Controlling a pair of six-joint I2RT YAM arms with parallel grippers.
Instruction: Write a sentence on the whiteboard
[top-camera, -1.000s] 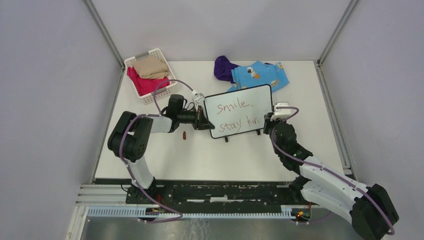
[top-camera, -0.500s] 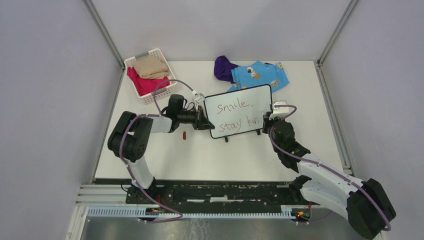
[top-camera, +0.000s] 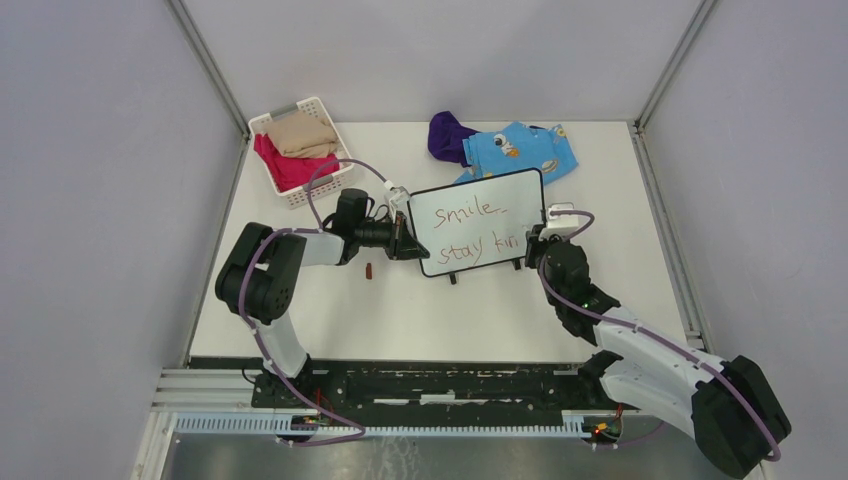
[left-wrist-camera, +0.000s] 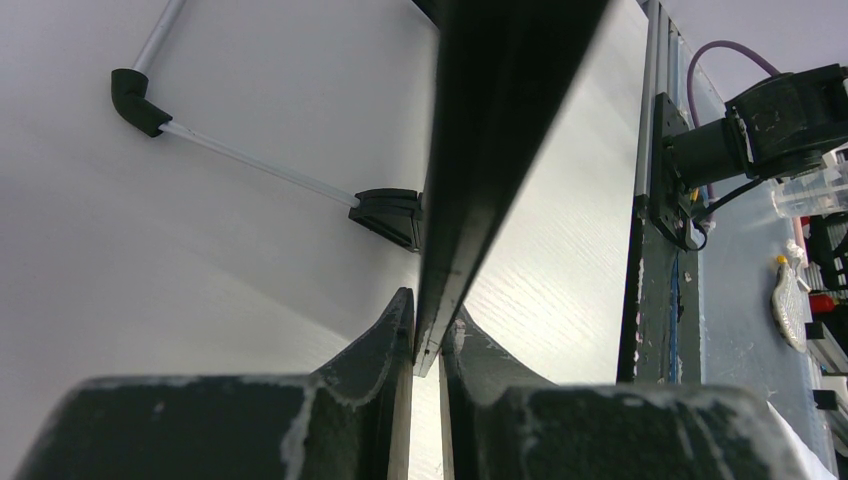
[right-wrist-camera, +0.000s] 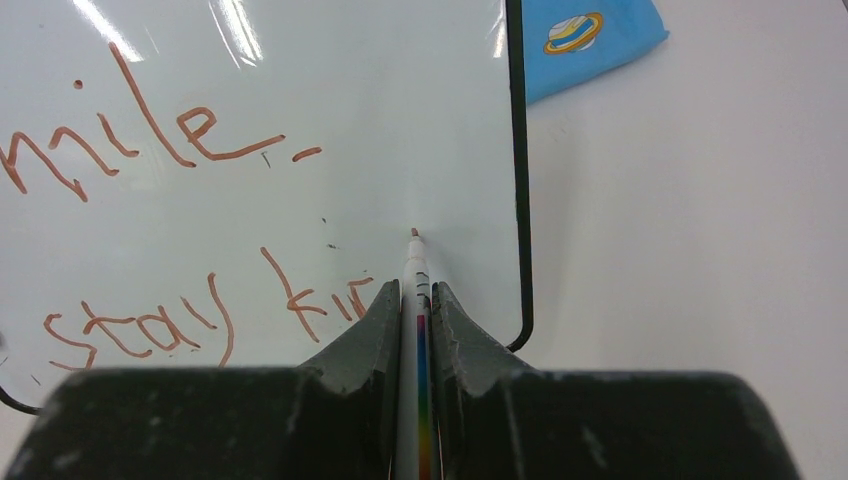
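The whiteboard (top-camera: 522, 198) stands tilted at mid-table, and its black frame shows edge-on in the left wrist view (left-wrist-camera: 490, 130). My left gripper (top-camera: 408, 240) (left-wrist-camera: 428, 335) is shut on its left edge. The sentence (top-camera: 478, 228) is reddish-brown handwriting, "smile" over "stay ki" and a part-formed letter (right-wrist-camera: 300, 295). My right gripper (top-camera: 535, 245) (right-wrist-camera: 416, 295) is shut on a white marker (right-wrist-camera: 414, 265) with a rainbow stripe. Its tip is at the board just right of the last strokes. I cannot tell whether it touches.
A white slatted basket (top-camera: 322, 184) with beige and pink cloth sits at the back left. Purple cloth (top-camera: 448, 135) and a blue printed garment (top-camera: 520, 150) lie behind the board. A small reddish-brown cap (top-camera: 369, 270) lies on the table (top-camera: 430, 320) near the left arm.
My right gripper with the marker has shifted slightly down at the board's right side. The writing looks the same. The left arm has not moved.
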